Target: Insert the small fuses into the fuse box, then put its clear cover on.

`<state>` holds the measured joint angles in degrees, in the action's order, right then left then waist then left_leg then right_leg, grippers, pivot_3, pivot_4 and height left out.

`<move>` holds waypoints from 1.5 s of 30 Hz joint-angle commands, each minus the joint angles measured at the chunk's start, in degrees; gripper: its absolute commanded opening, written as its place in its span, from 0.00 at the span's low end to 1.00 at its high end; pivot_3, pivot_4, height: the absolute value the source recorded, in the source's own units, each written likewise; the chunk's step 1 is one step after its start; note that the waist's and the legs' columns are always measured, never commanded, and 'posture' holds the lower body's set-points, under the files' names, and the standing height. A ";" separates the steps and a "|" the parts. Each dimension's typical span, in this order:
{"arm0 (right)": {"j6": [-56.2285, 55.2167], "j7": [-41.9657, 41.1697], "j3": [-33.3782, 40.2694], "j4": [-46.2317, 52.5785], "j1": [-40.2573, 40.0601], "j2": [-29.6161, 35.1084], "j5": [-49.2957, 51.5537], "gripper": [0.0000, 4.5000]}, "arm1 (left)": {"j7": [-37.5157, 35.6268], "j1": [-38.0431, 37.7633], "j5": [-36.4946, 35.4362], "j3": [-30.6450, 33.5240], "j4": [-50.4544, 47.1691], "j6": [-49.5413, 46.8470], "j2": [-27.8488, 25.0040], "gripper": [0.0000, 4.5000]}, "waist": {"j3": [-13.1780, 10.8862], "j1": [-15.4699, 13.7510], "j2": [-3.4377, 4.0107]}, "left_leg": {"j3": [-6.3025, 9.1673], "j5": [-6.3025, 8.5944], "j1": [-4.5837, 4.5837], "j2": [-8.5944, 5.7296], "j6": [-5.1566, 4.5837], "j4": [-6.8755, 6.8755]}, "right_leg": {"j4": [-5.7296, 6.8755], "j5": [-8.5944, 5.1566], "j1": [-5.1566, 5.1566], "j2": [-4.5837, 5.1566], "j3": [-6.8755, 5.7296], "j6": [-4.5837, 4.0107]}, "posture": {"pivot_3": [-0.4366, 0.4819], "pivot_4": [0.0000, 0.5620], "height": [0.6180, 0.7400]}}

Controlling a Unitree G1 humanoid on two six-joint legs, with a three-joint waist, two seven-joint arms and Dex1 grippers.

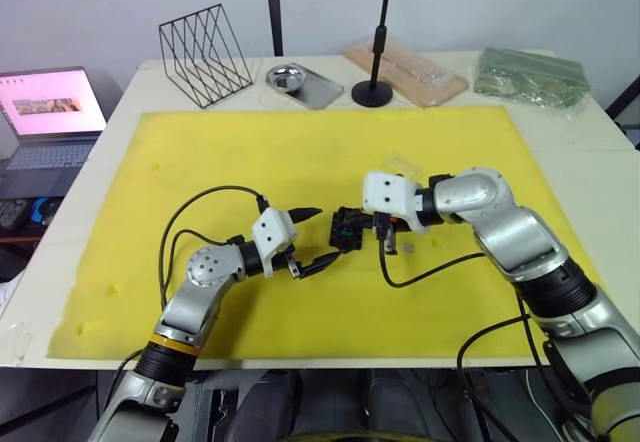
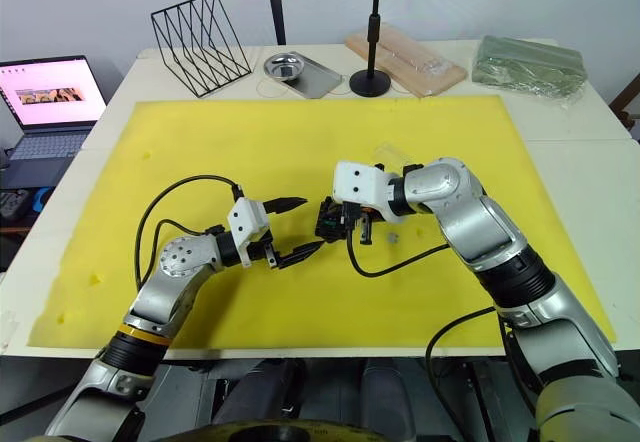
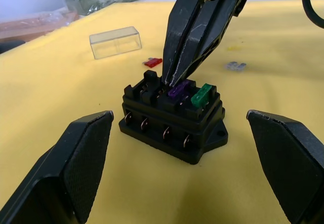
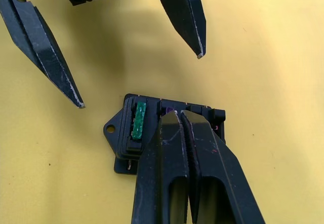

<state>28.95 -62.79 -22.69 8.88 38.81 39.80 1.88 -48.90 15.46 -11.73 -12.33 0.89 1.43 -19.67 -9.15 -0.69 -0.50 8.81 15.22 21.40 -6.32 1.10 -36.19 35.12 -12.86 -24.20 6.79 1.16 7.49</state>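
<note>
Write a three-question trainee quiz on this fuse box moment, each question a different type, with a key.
1. True or false: the clear cover is on the fuse box.
2. Multiple choice: which fuse sits seated at the box's end? A red, B green, C grey.
3. Fill in: the right gripper presses on the ___ fuse with shut jaws.

Key: 1 false, it lies on the yellow mat. 2 B, the green fuse. 3 purple. The left gripper is open beside the box.

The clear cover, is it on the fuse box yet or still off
Off. The clear cover lies on the yellow mat, apart from the fuse box, whose slots are bare but for a purple and a green fuse.
</note>
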 commanded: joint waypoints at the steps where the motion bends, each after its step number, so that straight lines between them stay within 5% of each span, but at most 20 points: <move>1: 0.12 -0.38 -0.74 -0.93 -1.80 0.44 -0.98 0.01 | -0.45 -0.58 -0.23 0.08 -2.67 -0.01 -0.55 1.00 | 0.00 0.01 0.00 | 0.00 0.00 0.00 0.00 0.00 0.00 | 0.00 0.00 0.00 0.00 0.00 0.00 | 0.48 0.27 1.00; 4: -0.67 -0.23 1.09 -0.48 -1.93 -0.40 0.64 0.01 | -0.89 -0.75 -0.80 0.48 -3.43 -0.41 -1.09 1.00 | 0.00 0.00 0.00 | 0.00 0.00 0.00 0.00 0.00 0.00 | 0.00 0.00 0.00 0.00 0.00 0.00 | 0.48 0.27 1.00; 10: 2.57 3.33 18.00 6.69 -4.79 0.87 11.07 0.05 | -10.65 2.59 -10.86 8.80 -6.02 -7.86 -11.86 1.00 | -0.06 0.04 -0.01 | 0.04 0.00 0.13 0.01 0.00 0.02 | 0.04 0.00 -0.17 -0.02 0.00 -0.01 | 0.48 0.27 1.00; 13: 7.04 3.71 24.17 9.69 -7.76 3.71 14.80 0.21 | -13.18 3.73 -12.77 12.57 -3.94 -9.64 -16.76 1.00 | -0.05 0.04 0.00 | 0.05 0.00 0.13 0.02 -0.01 0.06 | 0.03 0.00 -0.19 -0.02 0.00 -0.02 | 0.48 0.27 1.00; 23: -0.63 2.97 43.10 3.33 -26.22 13.62 16.20 1.00 | -13.66 4.19 -12.07 23.64 10.84 -7.39 -25.98 1.00 | -0.07 0.16 0.00 | -0.11 0.05 0.07 0.05 -0.08 0.07 | -0.02 0.00 -0.12 -0.02 0.02 -0.01 | 0.48 0.27 1.00; 39: -1.92 3.62 43.49 -2.78 -29.57 15.26 18.69 1.00 | -13.04 3.48 -9.95 25.48 17.90 -1.99 -25.77 1.00 | -0.07 0.04 -0.01 | -0.26 0.06 0.04 0.09 -0.09 0.05 | 0.00 0.01 -0.12 -0.02 0.16 -0.01 | 0.48 0.27 1.00; 45: 7.94 3.58 42.25 -4.59 -23.93 15.40 23.82 1.00 | -17.15 5.84 -19.04 23.10 6.85 -23.41 -27.60 1.00 | -0.08 0.15 -0.02 | -0.26 0.06 0.04 0.10 -0.10 0.04 | 0.00 0.01 -0.12 -0.02 0.16 0.00 | 0.48 0.27 1.00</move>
<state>34.22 -58.90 18.96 4.05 13.97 54.06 23.34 -64.43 19.93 -26.21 9.84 12.24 -16.02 -45.23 -9.23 -0.54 -0.52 8.56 15.29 21.45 -6.22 0.99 -36.15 35.12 -12.85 -24.33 6.77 1.32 7.49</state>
